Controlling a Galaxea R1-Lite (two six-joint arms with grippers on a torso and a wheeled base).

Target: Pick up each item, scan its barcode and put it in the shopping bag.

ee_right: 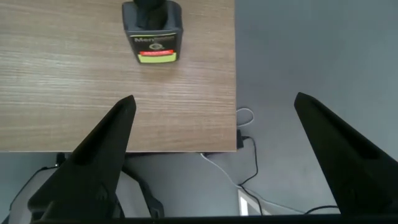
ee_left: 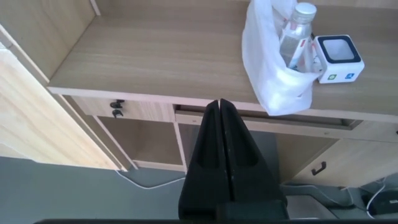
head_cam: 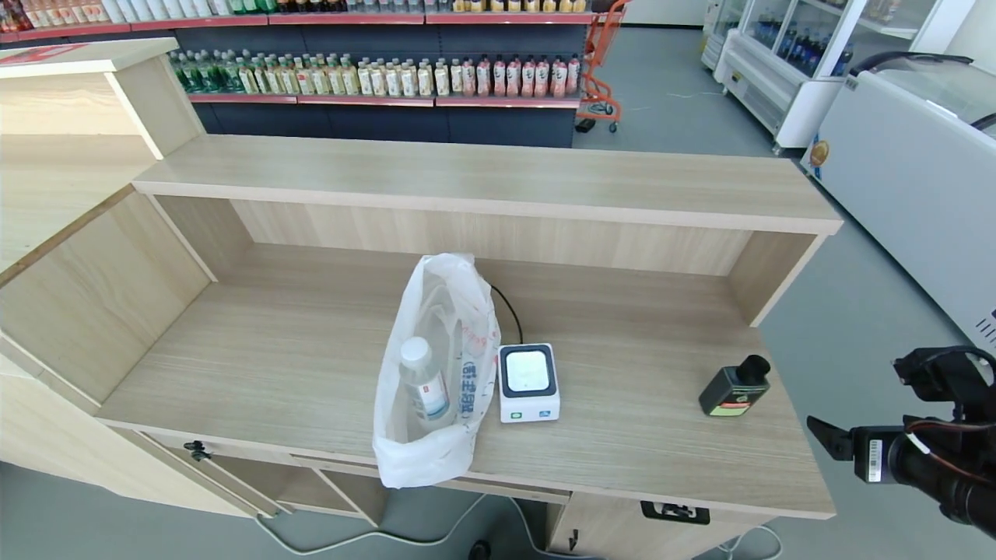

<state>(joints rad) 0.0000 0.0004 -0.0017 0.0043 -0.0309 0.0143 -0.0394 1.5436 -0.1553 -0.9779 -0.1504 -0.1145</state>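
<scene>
Gripper on the right arm [ee_right: 213, 98] hangs just off the right end of the worktop [head_cam: 272, 350], its two dark fingers spread wide with nothing between them. Ahead of it, clear of both fingers, a small dark bottle [head_cam: 735, 386] with a black cap and a red and green label sits on the worktop near that right edge; from the wrist, it lies beyond the left finger rather than in the gap. The left gripper [ee_left: 219, 106] is pressed closed on nothing, high in front of the worktop's front edge, well apart from everything on top. Toward the middle of the worktop stands a white scanner [head_cam: 529, 381], with a black cable [head_cam: 510, 311] running back from it. Touching its left side is a white plastic shopping bag [head_cam: 436, 435], mouth open, with a clear water bottle [head_cam: 424, 381] inside.
</scene>
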